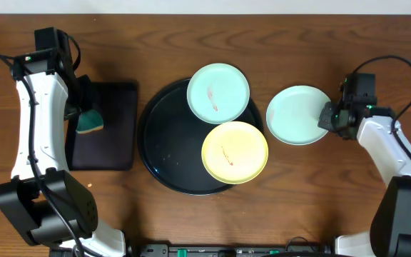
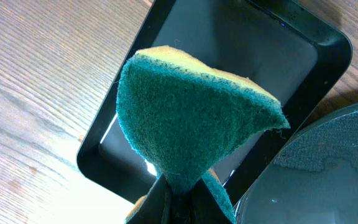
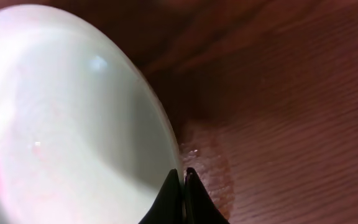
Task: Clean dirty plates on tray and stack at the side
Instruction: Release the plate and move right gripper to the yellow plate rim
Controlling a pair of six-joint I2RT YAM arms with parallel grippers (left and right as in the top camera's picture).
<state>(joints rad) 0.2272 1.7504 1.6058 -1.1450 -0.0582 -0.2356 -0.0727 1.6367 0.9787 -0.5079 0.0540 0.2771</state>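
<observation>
**First:** Where the right wrist camera looks down, how much of the right gripper [image 3: 183, 180] shows?

**Second:** Only its two dark tips. They are drawn narrow, pinching the rim of the loose mint plate [image 3: 61, 112]. That plate runs off the left and bottom edges. Whether it lies flat on the table [image 3: 291, 93] or is tipped up cannot be told.

**First:** And the left gripper [image 2: 178, 190]?

**Second:** It is mostly cut off at the bottom of its own view. Its fingers are clamped on the teal sponge [image 2: 191, 118], which bunches into a fan and shows a yellow backing along its top. The sponge hides the middle of the rectangular tray [image 2: 241, 43] below it. A glossy corner of the round tray [image 2: 328, 168] shows at the lower right.

**First:** What sits in each tray, seen from overhead?

**Second:** The rectangular tray [image 1: 113, 128] shows nothing of its own, with the sponge [image 1: 89, 121] at its left edge under the left gripper [image 1: 84, 108]. The round tray [image 1: 166, 143] carries the second mint plate [image 1: 218, 91] at its upper right and the yellow plate [image 1: 235, 152] at its lower right. Both overhang the rim and meet edge to edge. Each has a small reddish mark in its centre.

**First:** And the loose mint plate [image 1: 298, 114]?

**Second:** It is off the round tray, just to its right, with the right gripper [image 1: 328, 116] on its right edge.
</observation>
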